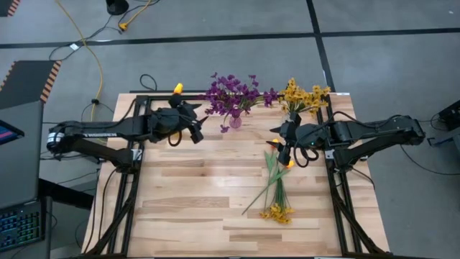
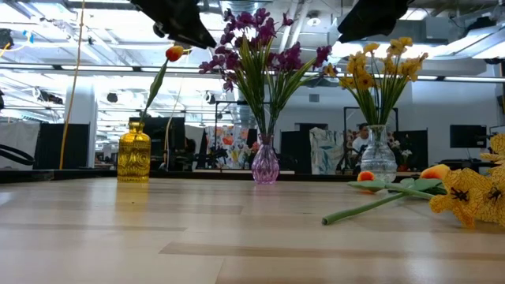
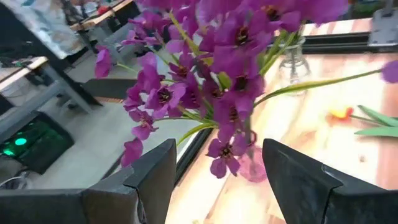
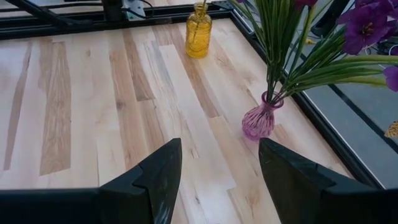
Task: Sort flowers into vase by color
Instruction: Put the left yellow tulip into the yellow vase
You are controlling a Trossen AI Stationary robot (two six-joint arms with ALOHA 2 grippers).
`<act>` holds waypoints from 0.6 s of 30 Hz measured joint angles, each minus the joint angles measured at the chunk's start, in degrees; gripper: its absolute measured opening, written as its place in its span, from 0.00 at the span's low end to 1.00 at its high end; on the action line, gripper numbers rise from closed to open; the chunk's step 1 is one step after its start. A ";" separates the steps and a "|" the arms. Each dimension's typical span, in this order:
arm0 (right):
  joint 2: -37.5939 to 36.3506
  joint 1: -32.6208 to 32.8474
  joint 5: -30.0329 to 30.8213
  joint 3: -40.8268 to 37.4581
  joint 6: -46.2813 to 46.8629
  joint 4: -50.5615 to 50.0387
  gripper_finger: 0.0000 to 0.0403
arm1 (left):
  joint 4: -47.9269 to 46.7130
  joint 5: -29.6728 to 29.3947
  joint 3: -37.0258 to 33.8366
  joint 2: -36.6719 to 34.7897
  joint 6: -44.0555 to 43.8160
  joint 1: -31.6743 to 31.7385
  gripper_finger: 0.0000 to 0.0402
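Sorting is mostly done: purple sprigs [image 1: 231,92], yellow sprigs [image 1: 305,96] and one tulip [image 1: 177,88] stand in their vases, while loose stems [image 1: 277,188] lie just below the right gripper [image 1: 284,153], both it and the left gripper [image 1: 200,129] part open and empty.

Legible text, labels, brands, numbers, signs: none. No readable marking shows on the table, the vases, the arms or anything in the room behind.

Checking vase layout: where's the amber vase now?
High view: under the left gripper at the table's far left. Low view: amber vase left of the purple vase.
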 joint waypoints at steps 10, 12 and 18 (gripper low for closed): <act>0.00 0.07 -1.25 0.00 7.77 -3.92 0.59 | -4.67 9.17 0.00 -6.27 -3.82 -0.65 0.57; 0.00 0.15 -2.31 0.00 10.73 -5.83 0.59 | -6.68 10.43 0.00 -7.12 -5.10 -1.46 0.57; 0.24 1.13 -3.50 0.00 20.36 -10.66 0.59 | -12.32 11.36 0.00 -7.35 -10.84 -5.33 0.57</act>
